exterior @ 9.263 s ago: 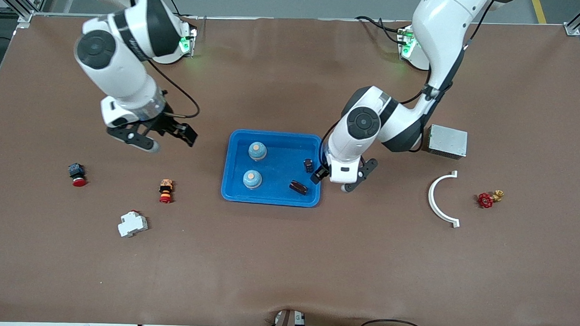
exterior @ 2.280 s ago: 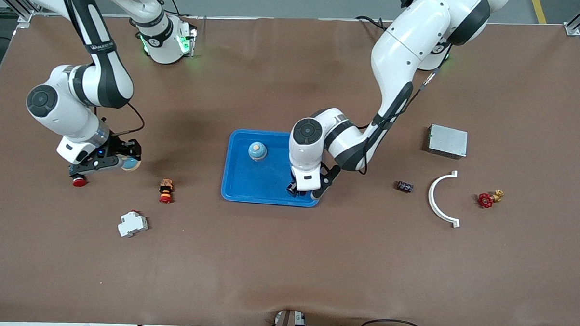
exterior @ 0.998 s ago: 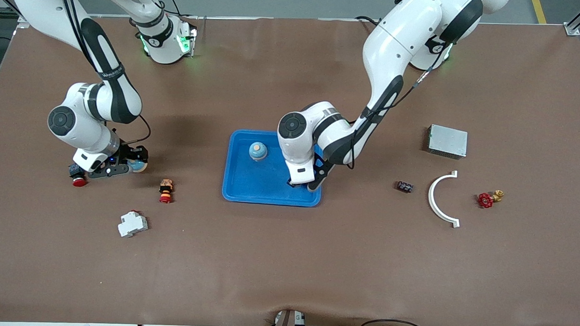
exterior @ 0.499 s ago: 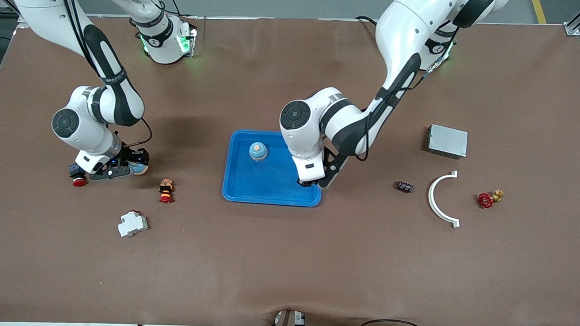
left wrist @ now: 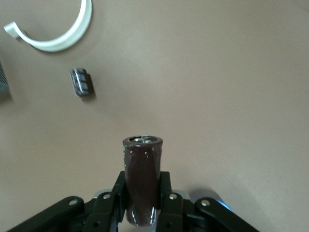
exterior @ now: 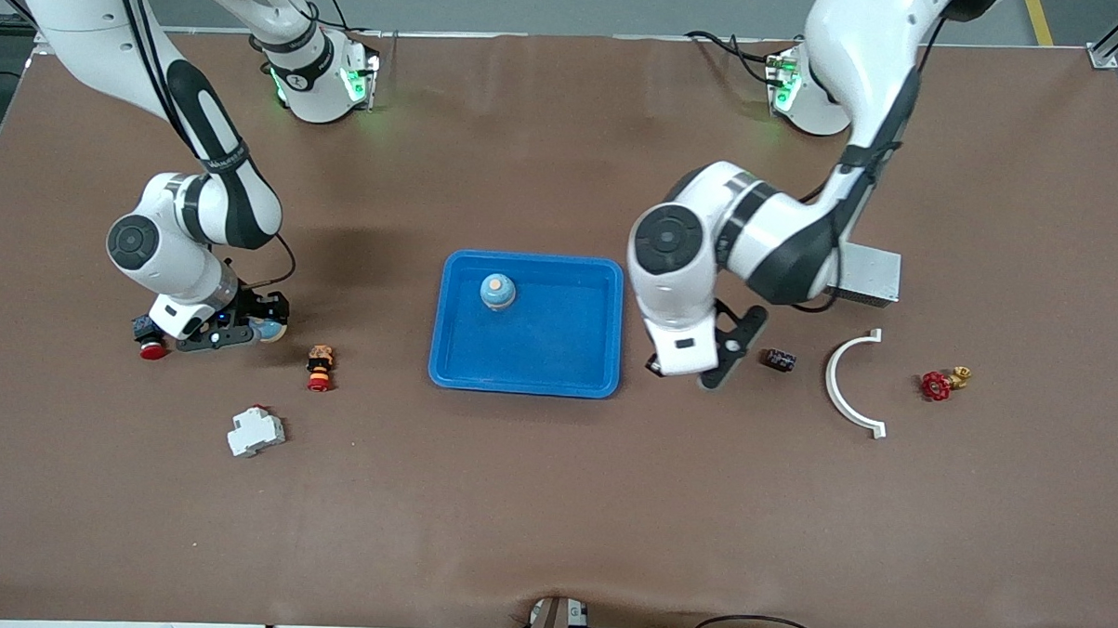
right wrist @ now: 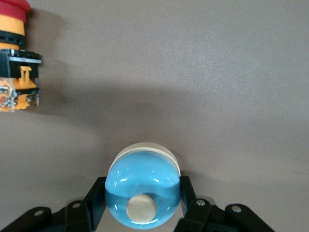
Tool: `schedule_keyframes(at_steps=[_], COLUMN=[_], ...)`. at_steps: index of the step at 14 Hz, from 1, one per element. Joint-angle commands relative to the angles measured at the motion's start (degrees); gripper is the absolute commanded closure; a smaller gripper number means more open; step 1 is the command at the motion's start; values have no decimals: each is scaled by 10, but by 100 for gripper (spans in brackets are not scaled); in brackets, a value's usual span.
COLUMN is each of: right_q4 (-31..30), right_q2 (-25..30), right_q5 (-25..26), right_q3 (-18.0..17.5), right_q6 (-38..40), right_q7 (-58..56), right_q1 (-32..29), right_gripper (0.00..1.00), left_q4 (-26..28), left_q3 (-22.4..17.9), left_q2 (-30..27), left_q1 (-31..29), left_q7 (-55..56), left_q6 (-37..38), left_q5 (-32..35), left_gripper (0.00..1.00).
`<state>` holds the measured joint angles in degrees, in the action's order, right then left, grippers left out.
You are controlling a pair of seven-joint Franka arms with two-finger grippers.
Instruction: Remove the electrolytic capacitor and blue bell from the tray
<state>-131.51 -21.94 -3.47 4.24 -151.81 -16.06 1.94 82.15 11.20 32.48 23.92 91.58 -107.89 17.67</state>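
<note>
In the left wrist view a dark brown capacitor (left wrist: pixel 143 169) stands clamped in my left gripper (left wrist: pixel 143 186). That gripper (exterior: pixel 680 372) hangs over bare table between the blue tray (exterior: pixel 455 366) and a second capacitor (exterior: pixel 780 359) lying on the table; the held one is hidden in the front view. My right gripper (exterior: pixel 238 331) is low at the right arm's end, shut on a blue bell (right wrist: pixel 143 193) with a cream button, of which only an edge (exterior: pixel 268 328) shows in the front view. Another blue bell (exterior: pixel 497 291) sits in the tray.
A black and red push button (exterior: pixel 149 337) and an orange switch (exterior: pixel 319 366) flank the right gripper; a white breaker (exterior: pixel 255 431) lies nearer the camera. A white arc (exterior: pixel 849 385), a red valve (exterior: pixel 935 385) and a grey box (exterior: pixel 872 269) lie toward the left arm's end.
My left gripper has carried the capacitor out of the tray, toward the left arm's end, and is now over bare table. The right gripper with the bell has come down close to the table.
</note>
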Motion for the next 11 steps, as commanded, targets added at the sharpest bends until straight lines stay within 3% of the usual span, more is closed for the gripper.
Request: schedule_keyframes(at_steps=[1,3,7,11], right_q4=[12,19,19,20], right_q2=[-13,-18,-19,-19], right_q5=[-4,-8,-8,-8], right_q3=[-11,-11,-11,-12], right_q6=[-2,-2,-2,-2], right_q7=[2,16,16,17], right_q1=[-17,-24,-23,-21], right_gripper=[100,0,0,0], left_q4=[64,70,143,161], left_q3=[7,10,15,16], left_q2=[-39,-47,-102,-113], left_q1=[-18,-48,-96,-128], left_q7=[-25,-50,-148,-201], left_q6=[-6,-4,-4,-4], left_q5=[-9,-10,-16,-16], left_gripper=[100,100,100,100])
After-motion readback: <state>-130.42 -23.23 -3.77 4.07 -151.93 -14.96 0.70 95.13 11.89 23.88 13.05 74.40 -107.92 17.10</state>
